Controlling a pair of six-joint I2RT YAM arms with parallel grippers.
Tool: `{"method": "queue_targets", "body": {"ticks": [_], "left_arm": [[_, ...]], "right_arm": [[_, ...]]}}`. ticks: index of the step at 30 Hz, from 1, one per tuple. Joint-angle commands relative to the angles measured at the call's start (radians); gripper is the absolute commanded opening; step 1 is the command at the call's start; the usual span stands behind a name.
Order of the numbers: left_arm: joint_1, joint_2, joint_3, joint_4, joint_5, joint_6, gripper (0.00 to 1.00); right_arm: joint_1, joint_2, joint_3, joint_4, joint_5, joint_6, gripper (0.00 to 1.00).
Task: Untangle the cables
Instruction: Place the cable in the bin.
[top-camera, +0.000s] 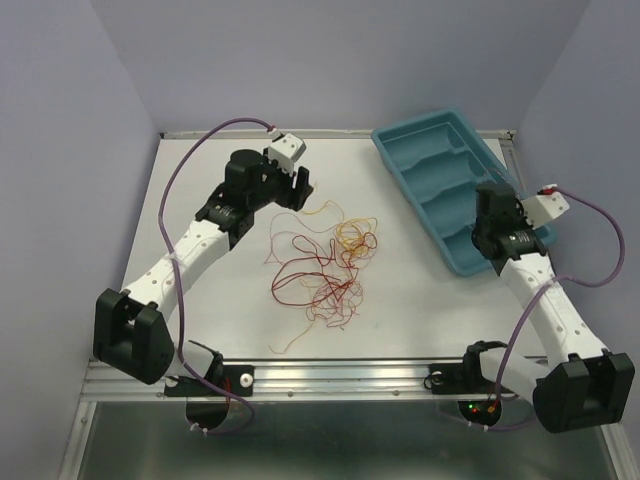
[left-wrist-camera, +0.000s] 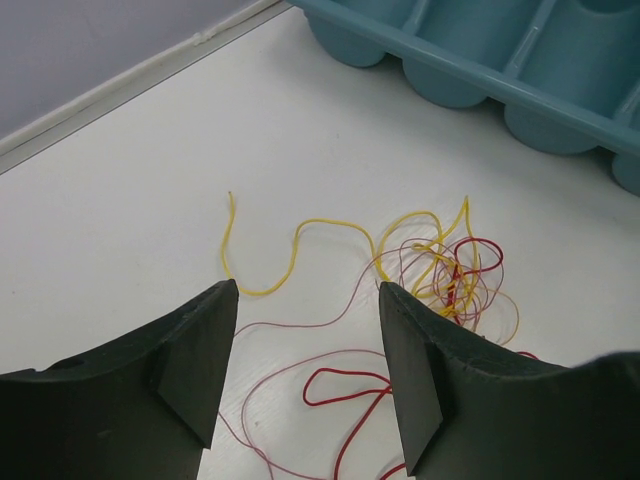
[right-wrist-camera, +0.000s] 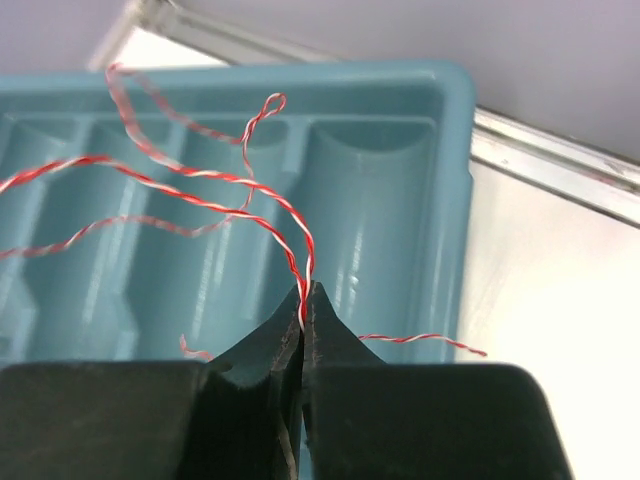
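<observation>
Several seemingly limp cables are best taken by free ends; one is pinched in the right claw, none in the open left claw.

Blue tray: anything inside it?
In the tray, the visible compartments hold nothing loose. A red-white twisted wire, pinched in the right fingers, hangs over them. The right arm covers its near end.
</observation>
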Motion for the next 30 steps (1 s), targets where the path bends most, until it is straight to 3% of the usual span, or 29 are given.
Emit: {"method": "queue_targets", "body": {"ticks": [1, 6, 12, 30], "left_arm": [[0.001, -0.027, -0.025, 0.036, 0.032, -0.005, 0.7], [0.001, -0.023, -0.025, 0.03, 0.042, -0.004, 0.7], [-0.002, -0.02, -0.023, 0.027, 0.047, -0.005, 0.7], [-0.009, 0.009, -0.012, 0.016, 0.05, 0.002, 0.7]], "right_arm": [[-0.013, 0.042, 0.045, -0.177, -0.062, 0.057, 0.01], [-0.013, 0.061, 0.107, -0.366, -0.079, 0.101, 0.01], [-0.013, -0.011, 0.101, -0.444, -0.097, 0.124, 0.01], [-0.013, 0.242, 0.191, -0.435, -0.061, 0.075, 0.01]]}}
